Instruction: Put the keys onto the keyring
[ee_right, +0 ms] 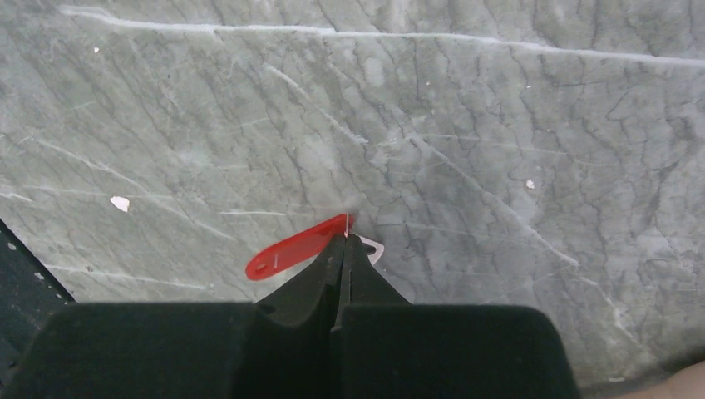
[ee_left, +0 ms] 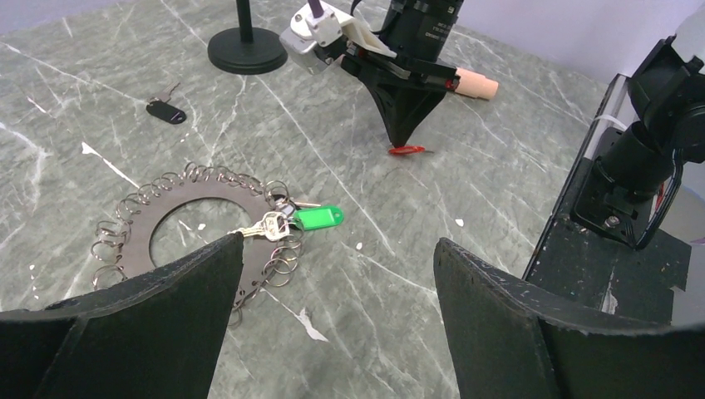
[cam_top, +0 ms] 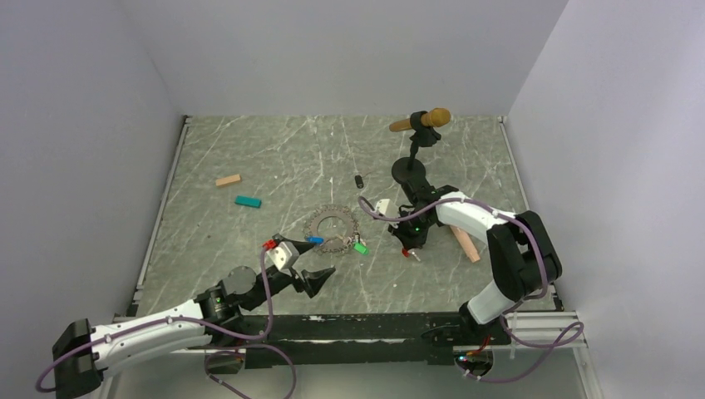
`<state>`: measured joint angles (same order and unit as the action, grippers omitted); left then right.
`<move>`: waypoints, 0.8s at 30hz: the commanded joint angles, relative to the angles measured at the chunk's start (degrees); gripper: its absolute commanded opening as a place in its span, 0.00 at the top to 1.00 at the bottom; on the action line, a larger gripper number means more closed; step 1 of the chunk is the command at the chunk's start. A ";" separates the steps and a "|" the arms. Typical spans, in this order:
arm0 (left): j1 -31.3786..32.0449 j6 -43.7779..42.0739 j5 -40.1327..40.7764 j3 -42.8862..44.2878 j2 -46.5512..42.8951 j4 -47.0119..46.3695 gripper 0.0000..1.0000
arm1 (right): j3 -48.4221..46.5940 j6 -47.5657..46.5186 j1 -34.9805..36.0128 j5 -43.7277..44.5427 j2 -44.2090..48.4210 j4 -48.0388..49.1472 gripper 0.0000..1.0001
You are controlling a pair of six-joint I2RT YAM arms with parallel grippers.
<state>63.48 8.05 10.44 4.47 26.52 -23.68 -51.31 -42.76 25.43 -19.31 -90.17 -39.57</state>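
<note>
Keyring (ee_left: 199, 191) lies mid-table (ee_left: 465, 191), green-tagged key (ee_left: 317, 218) and blue-tagged key (cam_top: 314, 239) at its rim. The left gripper (ee_left: 337, 249) gapes empty beside it. Right gripper (ee_right: 345, 241) is clenched, tips on the red-tagged key (ee_right: 295, 249) – whether it is pinched is unclear.

Quick count for you: four keys out there, namely the red key (ee_right: 291, 252), green key (ee_left: 318, 218), blue key (cam_top: 314, 239) and black key (ee_left: 166, 111) (going by tag colour). One keyring (ee_left: 204, 193). Three blocks: tan block (cam_top: 228, 180), teal block (cam_top: 247, 201), pinkish block (cam_top: 467, 245). One microphone (cam_top: 434, 117), one stand (ee_left: 247, 51).
</note>
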 commanded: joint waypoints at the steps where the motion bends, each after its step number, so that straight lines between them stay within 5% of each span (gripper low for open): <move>1: 0.30 0.58 -0.14 0.50 0.65 -2.30 0.11 | -1.89 2.06 0.14 -1.01 -1.21 1.36 1.00; 12: 0.25 1.15 -0.59 0.71 2.59 -3.48 0.11 | -2.49 1.29 -0.96 -5.72 3.05 0.44 1.00; 24: 0.24 1.02 -1.41 2.86 1.26 -0.33 0.10 | -2.44 -12.94 -15.85 -27.39 19.82 -11.04 1.00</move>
<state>63.48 8.49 10.28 4.54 28.25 -24.05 -52.36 -48.97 11.77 -38.17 -75.46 -44.97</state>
